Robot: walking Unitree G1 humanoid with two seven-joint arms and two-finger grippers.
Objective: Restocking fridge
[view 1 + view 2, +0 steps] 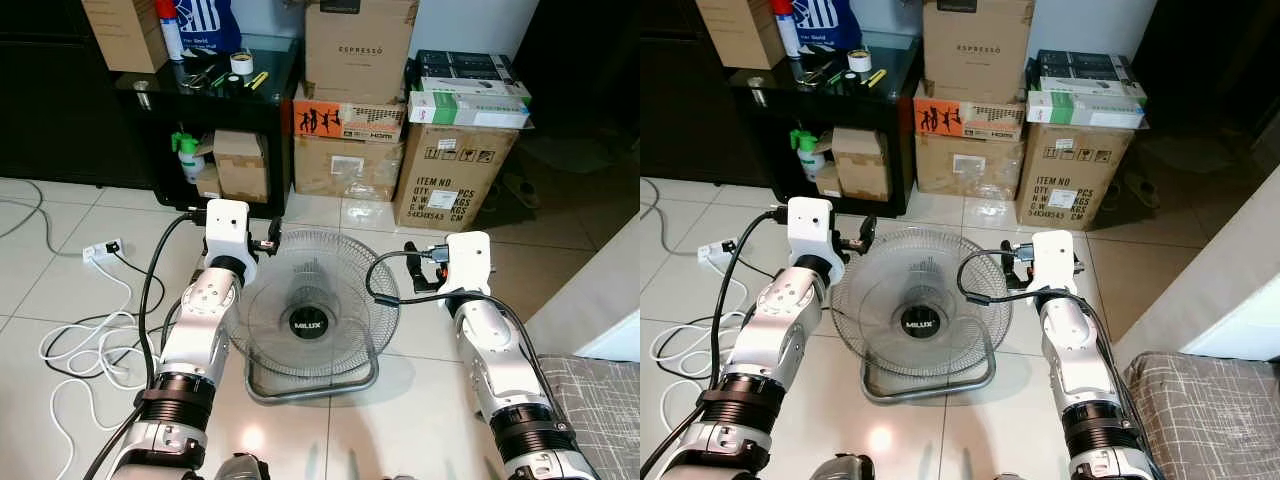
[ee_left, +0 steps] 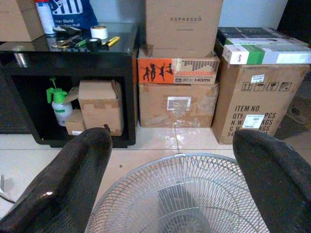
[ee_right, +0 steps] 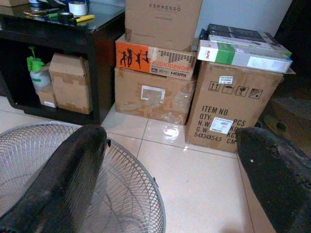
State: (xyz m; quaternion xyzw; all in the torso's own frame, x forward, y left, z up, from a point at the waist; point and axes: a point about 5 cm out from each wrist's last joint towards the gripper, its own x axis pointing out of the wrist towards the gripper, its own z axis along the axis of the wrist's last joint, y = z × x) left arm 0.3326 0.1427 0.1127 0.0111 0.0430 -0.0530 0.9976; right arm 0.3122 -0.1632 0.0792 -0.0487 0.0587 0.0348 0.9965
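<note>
Both silver arms are raised in front of me above a round wire-grille floor fan (image 1: pixel 310 315) that lies tilted back on the tiles. My left gripper (image 2: pixel 172 141) hangs over the fan's far left rim, its two black fingers (image 2: pixel 73 184) spread wide with nothing between them. My right gripper (image 3: pixel 170 136) is at the fan's right rim, also spread wide and empty. Past both grippers stand stacked cardboard boxes (image 1: pixel 350 165) against the wall.
A black shelf unit (image 1: pixel 262 105) at the back left carries tape and tools on top, with a green spray bottle (image 1: pixel 188 155) and small boxes inside. A power strip (image 1: pixel 100 250) and white cables lie on the left floor. Grey patterned fabric (image 1: pixel 600 400) lies at the right.
</note>
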